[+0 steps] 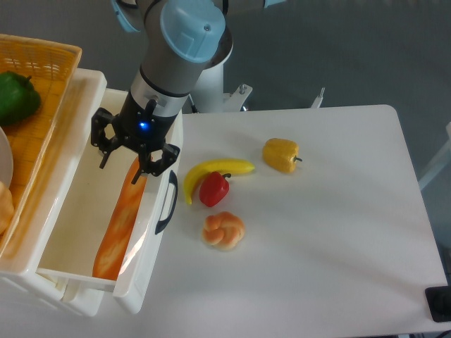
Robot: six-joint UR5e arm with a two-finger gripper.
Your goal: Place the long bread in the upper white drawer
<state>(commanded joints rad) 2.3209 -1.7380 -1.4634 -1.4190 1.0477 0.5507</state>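
Observation:
The long bread (118, 227), an orange-golden baguette, lies lengthwise inside the upper white drawer (77, 211), along its right wall near the front panel with the dark handle (166, 202). Its top end reaches up under my gripper (127, 159). My gripper hangs over the back part of the drawer with its fingers spread open, and they no longer grip the bread.
A woven yellow basket (42, 91) with a green pepper (15, 97) stands left of the drawer. On the table to the right lie a banana (211, 173), a red pepper (213, 189), a knotted bun (223, 230) and a yellow pepper (281, 155).

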